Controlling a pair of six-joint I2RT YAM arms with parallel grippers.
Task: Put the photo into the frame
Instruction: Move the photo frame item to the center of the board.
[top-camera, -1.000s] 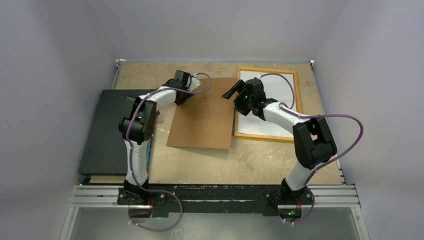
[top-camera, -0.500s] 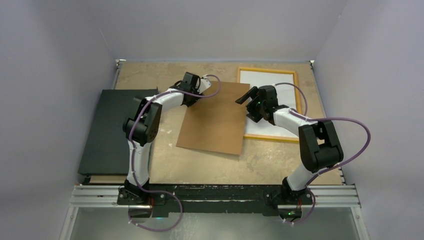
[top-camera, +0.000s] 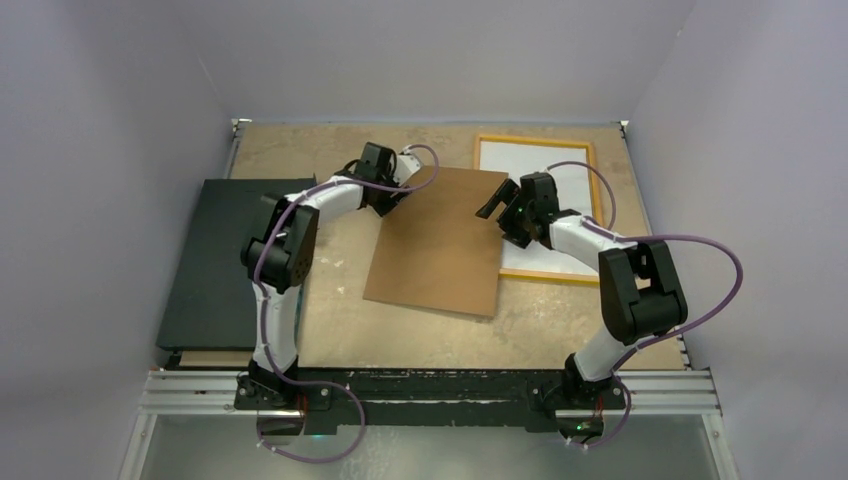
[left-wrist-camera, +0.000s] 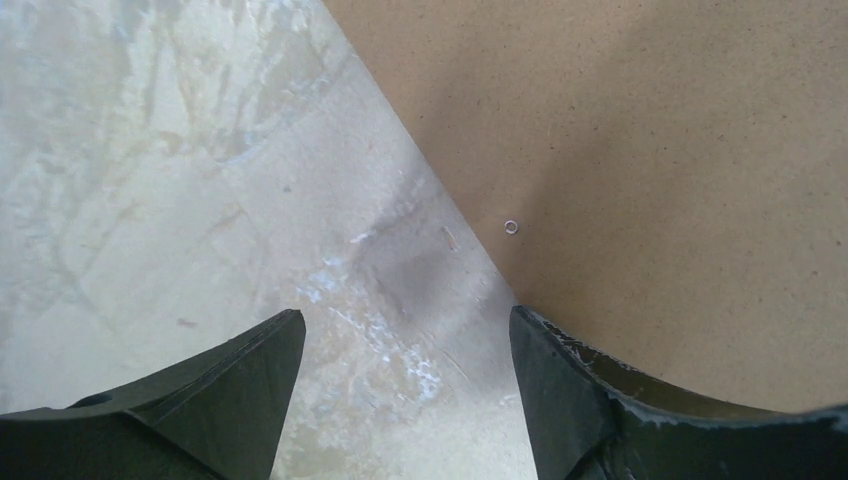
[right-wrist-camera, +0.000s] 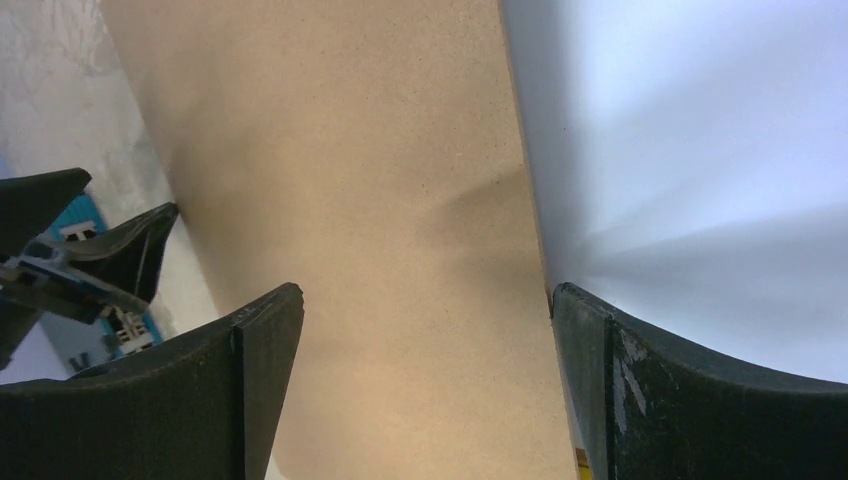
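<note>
The frame (top-camera: 535, 138) sits at the far right corner of the tabletop (top-camera: 300, 140), with the photo (top-camera: 515, 158) lying white side up inside it, apparently flat. The brown backing board (top-camera: 440, 245) lies tilted mid-tabletop, its right edge overlapping the frame's left side. The left gripper (left-wrist-camera: 405, 330) and right gripper (right-wrist-camera: 425, 300) both gape empty at the board's side edges.
</note>
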